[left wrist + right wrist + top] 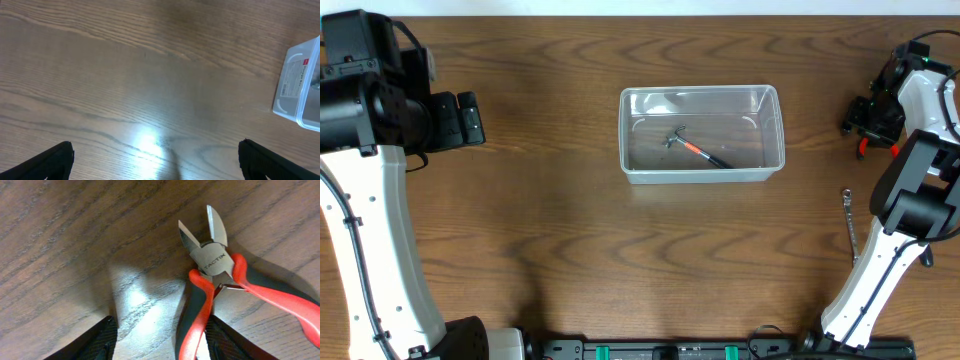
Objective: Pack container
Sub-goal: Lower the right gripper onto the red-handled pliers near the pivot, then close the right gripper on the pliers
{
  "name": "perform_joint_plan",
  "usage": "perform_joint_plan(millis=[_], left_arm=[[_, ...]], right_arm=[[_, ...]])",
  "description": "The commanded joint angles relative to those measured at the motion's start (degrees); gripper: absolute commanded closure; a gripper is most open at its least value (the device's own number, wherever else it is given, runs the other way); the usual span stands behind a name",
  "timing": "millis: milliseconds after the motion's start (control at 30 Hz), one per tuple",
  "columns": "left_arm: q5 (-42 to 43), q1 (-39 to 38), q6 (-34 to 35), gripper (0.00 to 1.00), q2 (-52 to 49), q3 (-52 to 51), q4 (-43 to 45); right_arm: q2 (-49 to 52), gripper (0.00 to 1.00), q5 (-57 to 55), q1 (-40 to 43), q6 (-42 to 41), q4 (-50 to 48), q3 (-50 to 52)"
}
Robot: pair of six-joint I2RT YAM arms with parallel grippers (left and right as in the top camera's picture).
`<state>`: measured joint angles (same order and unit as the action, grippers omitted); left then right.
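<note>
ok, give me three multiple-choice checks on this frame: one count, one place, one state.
1. How many tools lie in the container? A none; B one; C three.
2. Where are the red-handled cutters? A in the container; B at the table's left edge; C on the table at the right gripper.
3. How do the left gripper's jaws stand? A open over bare wood; B shut on a tool; C shut on nothing.

1 B: a single hammer-like tool shows through the clear walls.
2 C: the right wrist view shows one handle lying between the jaws.
3 A: the jaws sit far apart with nothing between them.
</note>
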<state>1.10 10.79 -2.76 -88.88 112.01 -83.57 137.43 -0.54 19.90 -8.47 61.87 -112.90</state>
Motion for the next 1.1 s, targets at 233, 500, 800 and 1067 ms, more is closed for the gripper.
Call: perform_joint_plan(millis=[233,500,800,1067], left_arm=[[-0.07,0.17,0.5,0.02,-0.24,1.09,-0.15],[-0.07,0.17,0.5,0.02,-0.24,1.09,-0.13],[-0.07,0.17,0.5,0.02,-0.24,1.09,-0.11],[-0.07,0.17,0.5,0.02,-0.24,1.09,-0.11]], right_arm=[[1.16,0.47,-0.96,-0.37,-1.9,0.11,0.22],[1.16,0.51,-1.18,0.28,-3.76,0.11,0.22],[1.16,0.55,-1.42,0.72,-4.79,0.46,0.22],[1.16,0.63,-1.88,0.87,-4.76,0.55,0.22]])
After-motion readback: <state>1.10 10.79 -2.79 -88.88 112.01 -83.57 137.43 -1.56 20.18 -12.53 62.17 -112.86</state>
